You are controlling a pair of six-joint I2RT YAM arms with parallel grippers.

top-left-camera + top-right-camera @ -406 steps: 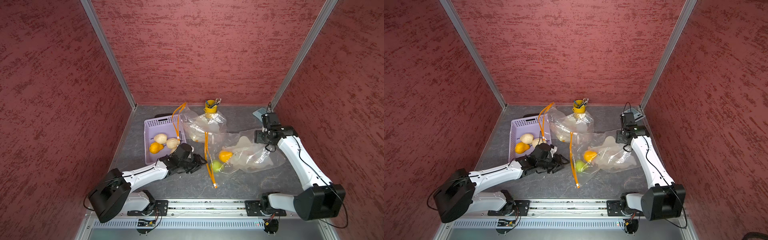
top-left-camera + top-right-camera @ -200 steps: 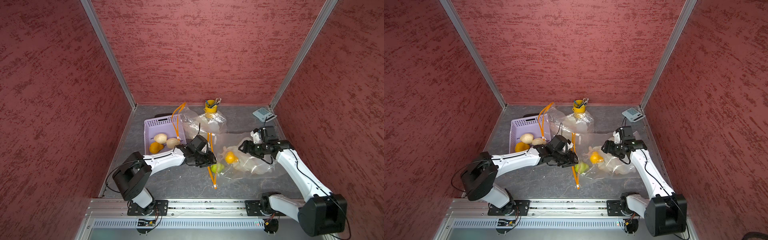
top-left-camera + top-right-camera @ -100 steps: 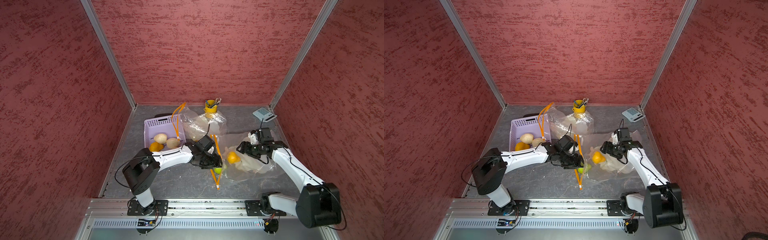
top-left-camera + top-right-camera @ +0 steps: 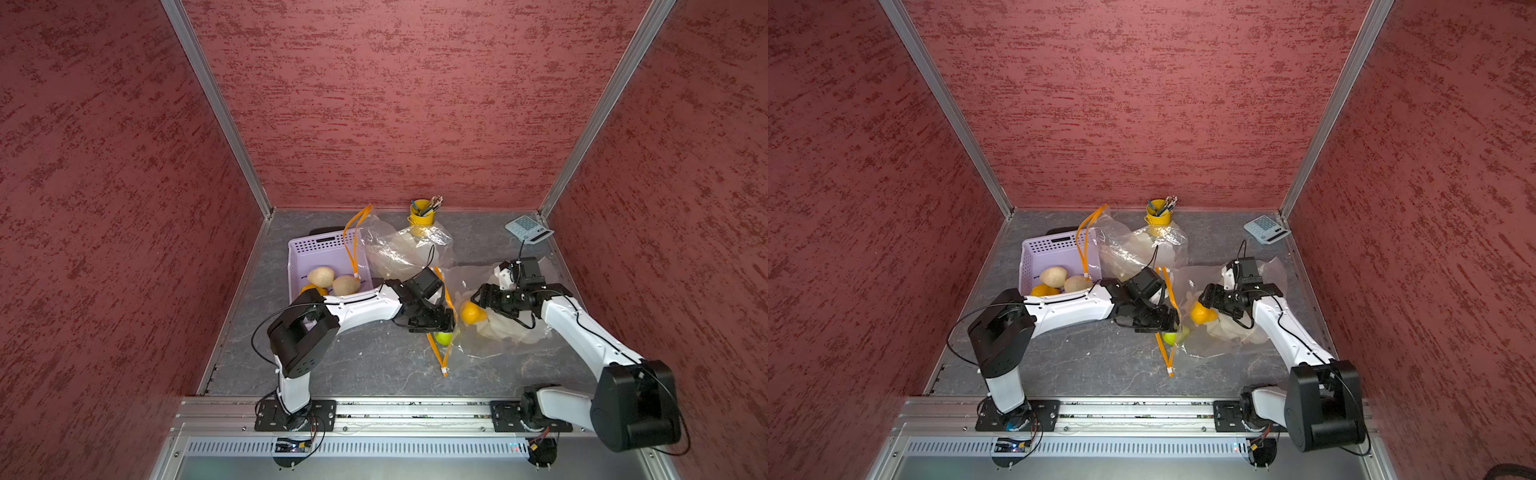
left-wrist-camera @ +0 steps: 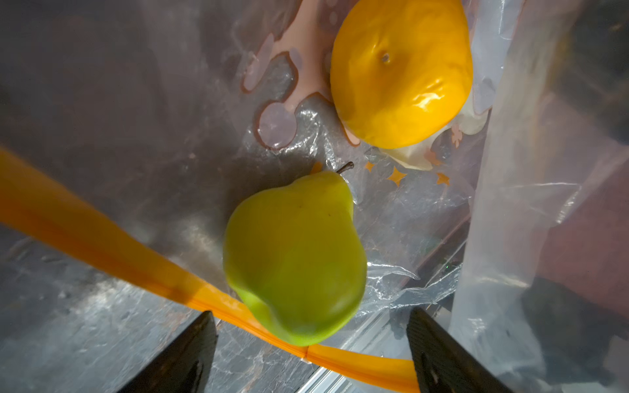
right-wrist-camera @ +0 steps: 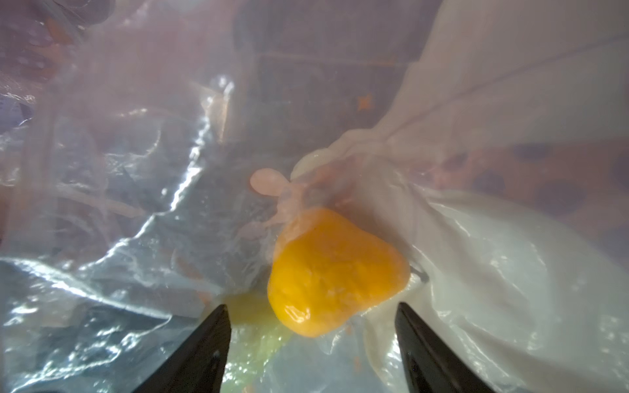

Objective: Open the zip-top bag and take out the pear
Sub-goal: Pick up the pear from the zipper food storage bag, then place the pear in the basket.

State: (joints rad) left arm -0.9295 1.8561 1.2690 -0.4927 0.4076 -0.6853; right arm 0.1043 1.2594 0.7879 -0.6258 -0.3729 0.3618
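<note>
The clear zip-top bag [image 4: 482, 353] [image 4: 1217, 347] lies right of the table's middle, its orange zip strip [image 4: 441, 359] [image 5: 102, 245] parted at the left end. The green pear [image 4: 443, 339] [image 4: 1172, 338] [image 5: 292, 255] lies at the bag's mouth, across the strip. My left gripper [image 4: 448, 323] [image 5: 310, 314] hovers open just over it, one finger on each side, not touching. An orange fruit [image 4: 471, 312] [image 6: 335, 268] sits deeper in the bag. My right gripper [image 4: 478, 297] [image 6: 311, 306] is open outside the plastic, close above that fruit.
A lavender basket [image 4: 320, 251] at the left holds two pale fruits and an orange one. A second clear bag [image 4: 399, 249] lies behind my left arm. At the back wall stand a yellow pen cup [image 4: 420, 212] and a calculator [image 4: 528, 229].
My left gripper has swung right from the basket side to the bag's mouth and opened wider. My right gripper has come forward and left, over the orange fruit.
</note>
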